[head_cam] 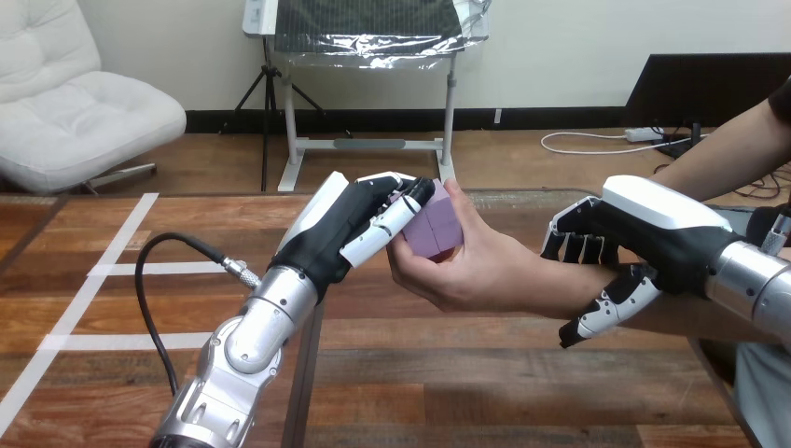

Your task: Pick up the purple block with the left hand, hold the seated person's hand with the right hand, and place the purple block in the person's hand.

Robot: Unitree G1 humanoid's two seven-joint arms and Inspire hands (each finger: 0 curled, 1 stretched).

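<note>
**Block at the point of handover**

1. Position of the block. The block (437, 229) is off the desk (466, 383), in the middle of the scene. It sits between the left hand (350, 229) and the person's hand (466, 275). The person's hand comes in from the right with its palm turned toward the block. It cups the block's near and right sides, and one of its fingers rises behind the block.

2. Left hand. The fingers (387, 229) are curled onto the block's left face and top edge and grasp it. Both the robot and the person have contact with the block.

3. Right hand. The right hand (653, 233) is at the person's wrist (560, 285). Its fingers (574, 245) curl over the top of the wrist and its thumb (606, 310) sits under it, so the wrist is grasped.

4. Handling. The block looks rigid, with flat faces and square edges. A seam across it suggests two joined cubes. It is probably light. The smooth faces may slip under hard fingertips, so take hold on two opposite flat faces, not on corners. It should not deform under grip.

5. Task state. The pick-up and the wrist hold appear complete. The remaining step is release. Judge that the palm carries the block's weight before the left fingers let go. If they let go too soon, the block can tip off the palm onto the desk.
</note>
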